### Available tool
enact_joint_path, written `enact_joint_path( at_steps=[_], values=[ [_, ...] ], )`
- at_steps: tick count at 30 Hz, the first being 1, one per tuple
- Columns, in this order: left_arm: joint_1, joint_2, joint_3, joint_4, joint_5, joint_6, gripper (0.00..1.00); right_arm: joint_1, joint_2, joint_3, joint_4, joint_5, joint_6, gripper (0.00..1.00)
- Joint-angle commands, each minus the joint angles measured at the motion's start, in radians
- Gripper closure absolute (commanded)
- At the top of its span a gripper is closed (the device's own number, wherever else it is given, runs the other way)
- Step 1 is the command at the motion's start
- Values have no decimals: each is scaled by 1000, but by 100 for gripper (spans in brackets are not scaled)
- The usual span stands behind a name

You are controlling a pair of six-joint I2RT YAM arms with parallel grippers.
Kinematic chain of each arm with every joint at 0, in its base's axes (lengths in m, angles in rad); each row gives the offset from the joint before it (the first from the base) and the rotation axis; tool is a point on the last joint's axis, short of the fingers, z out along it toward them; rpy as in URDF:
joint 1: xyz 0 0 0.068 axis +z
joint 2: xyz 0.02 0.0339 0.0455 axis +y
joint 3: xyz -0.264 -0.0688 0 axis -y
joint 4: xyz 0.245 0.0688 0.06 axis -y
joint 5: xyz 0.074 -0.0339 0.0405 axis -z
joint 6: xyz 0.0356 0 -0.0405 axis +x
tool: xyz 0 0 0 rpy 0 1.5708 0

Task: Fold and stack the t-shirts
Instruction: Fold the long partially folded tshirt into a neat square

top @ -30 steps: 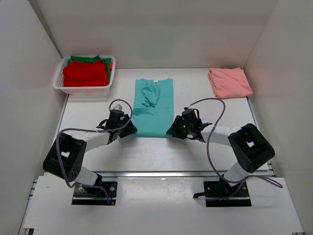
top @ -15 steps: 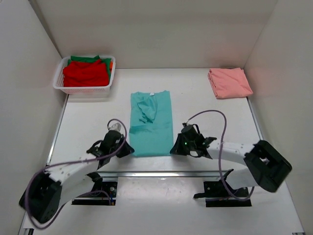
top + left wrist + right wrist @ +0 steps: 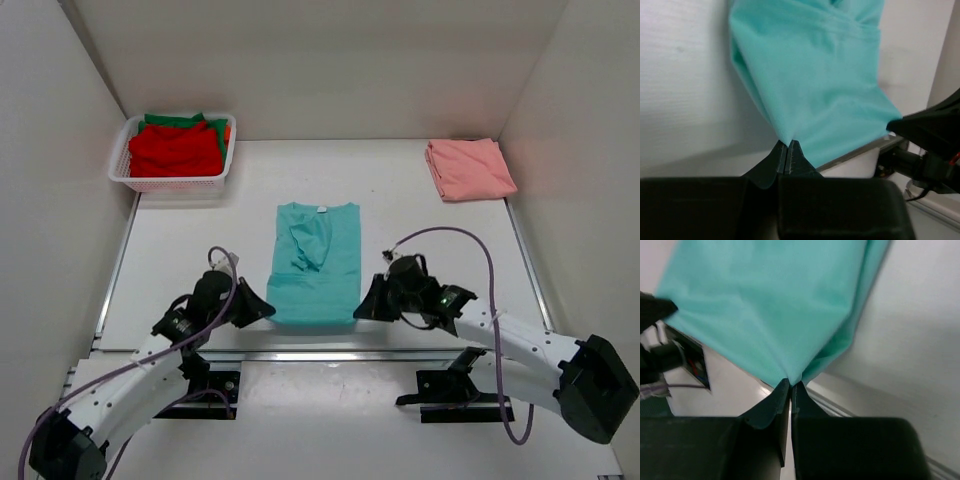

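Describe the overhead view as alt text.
The left arm and right arm each pinch a near corner of a teal t-shirt spread on a table. A folded pink t-shirt lies far right; a basket of shirts far left.

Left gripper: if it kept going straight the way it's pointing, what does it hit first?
The teal t-shirt: the left gripper is shut on its corner, and the cloth lies directly ahead. The right gripper seems off to one side of that line.

My left claw (image 3: 788, 150) is pinched tight on one corner of the teal t-shirt (image 3: 815, 75), whose hem runs to the right gripper (image 3: 896, 126) over the white table (image 3: 685, 100)
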Motion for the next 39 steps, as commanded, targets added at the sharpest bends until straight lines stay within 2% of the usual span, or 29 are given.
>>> enact_joint_path(
  at_steps=[1, 3, 5, 7, 12, 15, 16, 17, 18, 19, 20, 22, 24, 26, 33, 36, 39],
  values=[
    [60, 153, 191, 62, 53, 64, 100, -200, 2, 143, -57, -166, -112, 100],
    [121, 256, 277, 119, 104, 94, 100, -323, 43, 189, -16, -311, -149, 100],
    [192, 366, 373, 196, 142, 117, 100, -417, 135, 279, 10, -371, -180, 100],
    [211, 523, 453, 240, 143, 153, 100, -486, 230, 368, 22, -396, -232, 100],
    [272, 849, 653, 354, 139, 180, 100, -563, 546, 622, 111, -454, -281, 100],
    [315, 1084, 831, 395, 127, 183, 98, -607, 784, 855, 108, -435, -319, 98],
    [335, 1176, 922, 373, 113, 177, 77, -619, 882, 969, 78, -415, -338, 92],
    [356, 1215, 995, 360, 109, 166, 71, -627, 974, 1089, 61, -412, -347, 74],
    [360, 1265, 1038, 372, 122, 161, 61, -633, 1049, 1149, 3, -374, -373, 48],
    [379, 1304, 1046, 395, 133, 132, 34, -638, 1086, 1251, -54, -353, -405, 44],
    [395, 1313, 1040, 442, 159, 114, 2, -635, 1120, 1328, -94, -350, -440, 40],
    [412, 1286, 1000, 498, 146, 100, 2, -644, 1148, 1367, -120, -313, -468, 28],
    [401, 1232, 951, 513, 127, 126, 1, -641, 1117, 1287, -102, -306, -476, 25],
    [384, 1203, 913, 507, 113, 152, 1, -638, 1091, 1205, -53, -315, -485, 25],
    [323, 1174, 811, 569, 202, 151, 1, -586, 1039, 1000, -18, -301, -468, 23],
    [300, 1233, 839, 549, 202, 157, 1, -555, 1042, 958, 5, -283, -438, 23],
    [278, 1334, 904, 445, 159, 175, 1, -515, 1076, 964, 7, -293, -401, 23]
  ],
)
